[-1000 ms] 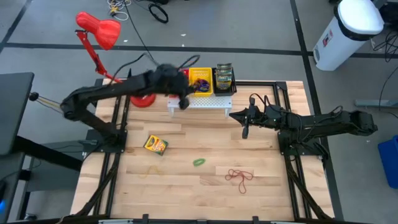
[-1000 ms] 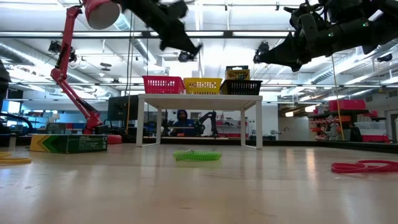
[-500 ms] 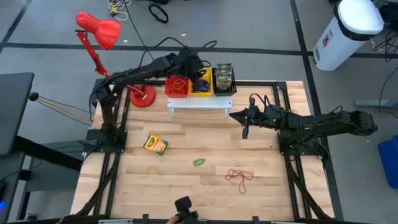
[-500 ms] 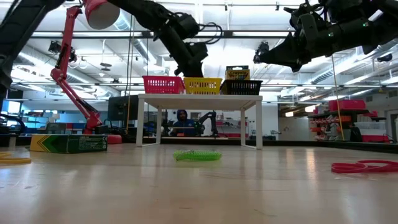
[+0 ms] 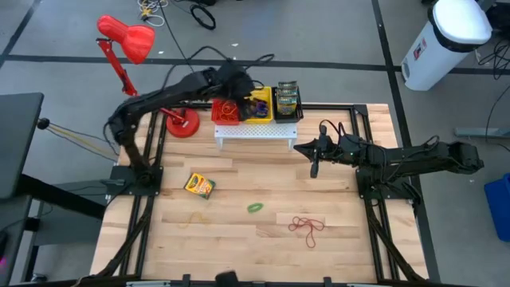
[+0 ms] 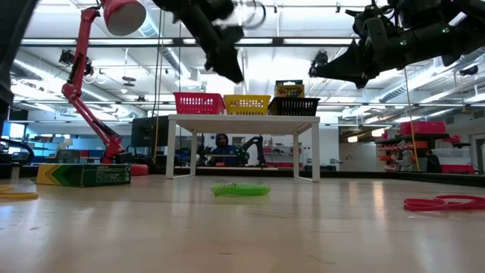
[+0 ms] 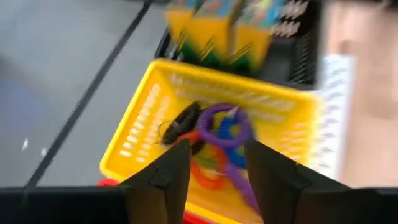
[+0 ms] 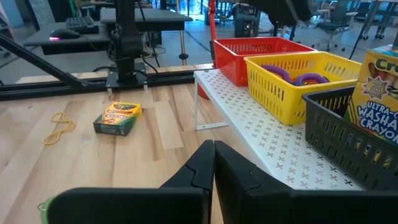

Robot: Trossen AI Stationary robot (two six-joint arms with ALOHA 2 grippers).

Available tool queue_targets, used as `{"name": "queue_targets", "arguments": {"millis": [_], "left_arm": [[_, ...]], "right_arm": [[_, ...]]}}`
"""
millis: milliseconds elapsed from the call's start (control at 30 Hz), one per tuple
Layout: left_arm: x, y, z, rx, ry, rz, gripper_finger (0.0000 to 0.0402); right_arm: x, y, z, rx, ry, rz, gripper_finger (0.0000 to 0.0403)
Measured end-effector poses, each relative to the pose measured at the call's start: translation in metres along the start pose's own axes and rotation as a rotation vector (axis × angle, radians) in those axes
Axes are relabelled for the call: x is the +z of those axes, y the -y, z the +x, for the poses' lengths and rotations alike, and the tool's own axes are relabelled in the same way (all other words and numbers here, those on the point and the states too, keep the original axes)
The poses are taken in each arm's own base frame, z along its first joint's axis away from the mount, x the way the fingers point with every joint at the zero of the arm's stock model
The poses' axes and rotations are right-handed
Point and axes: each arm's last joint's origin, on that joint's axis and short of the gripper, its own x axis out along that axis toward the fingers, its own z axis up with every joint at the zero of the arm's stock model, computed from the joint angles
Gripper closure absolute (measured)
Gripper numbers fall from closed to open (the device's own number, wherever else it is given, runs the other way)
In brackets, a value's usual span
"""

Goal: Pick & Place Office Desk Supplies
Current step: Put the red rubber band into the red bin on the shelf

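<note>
My left gripper (image 7: 214, 177) hangs open above the yellow basket (image 7: 149, 124), which holds purple, blue, orange and black rubber bands (image 7: 225, 127); nothing is between its fingers. In the high view the left gripper (image 5: 249, 94) is over the baskets on the white rack (image 5: 255, 131). A crayon box (image 5: 199, 186) lies flat on the table at the left. A green band (image 5: 254, 207), red bands (image 5: 307, 225) and a yellow band (image 5: 195, 217) lie loose on the wood. My right gripper (image 5: 313, 169) hovers shut to the right of the rack.
A red basket (image 5: 225, 110) holding an orange band and a black basket (image 5: 287, 100) holding crayon boxes flank the yellow one on the rack. A red desk lamp (image 5: 127, 40) stands at the far left, its base (image 5: 182, 126) beside the rack. The wood in the table's middle is bare.
My left gripper has gone from in front of the rack toward the table's far edge, over the baskets. It dipped down to the yellow basket half a second ago and has since risen a little above it.
</note>
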Motion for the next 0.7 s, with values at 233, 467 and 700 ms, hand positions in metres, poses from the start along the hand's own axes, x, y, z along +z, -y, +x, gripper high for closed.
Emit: {"name": "queue_targets", "arguments": {"millis": [233, 467, 700], "left_arm": [[-0.041, 0.056, -0.033, -0.119, 0.196, 0.053, 0.0318], [-0.109, 0.108, -0.042, -0.286, 0.519, 0.065, 0.0369], [-0.170, 0.128, -0.041, -0.349, 0.691, -0.007, 0.0385]], "right_arm": [[-0.001, 0.000, 0.000, 0.000, -0.009, -0.001, 0.0382], [0.000, 0.000, 0.000, 0.000, 0.002, -0.001, 0.0382], [-0.001, 0.000, 0.001, 0.000, -0.002, 0.018, 0.0382]]}}
